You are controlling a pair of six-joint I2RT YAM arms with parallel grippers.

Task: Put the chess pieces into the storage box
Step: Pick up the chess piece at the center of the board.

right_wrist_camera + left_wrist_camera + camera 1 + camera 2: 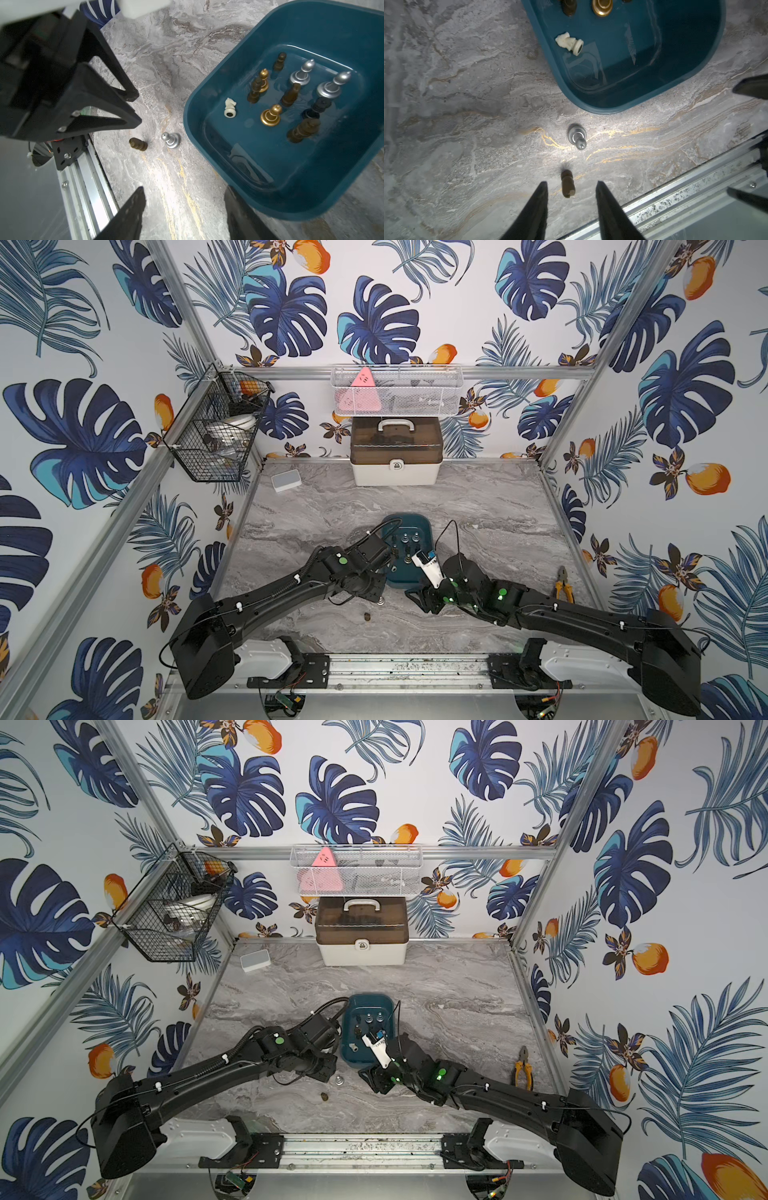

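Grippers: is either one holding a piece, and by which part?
Neither. The left gripper and right gripper are open and empty; the brown piece sits free on the table.

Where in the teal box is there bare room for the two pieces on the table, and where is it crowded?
The storage box is bare at its near end, from the whitish knight to the rim. Its far half is crowded with standing pieces. The marble toward the white case is bare.
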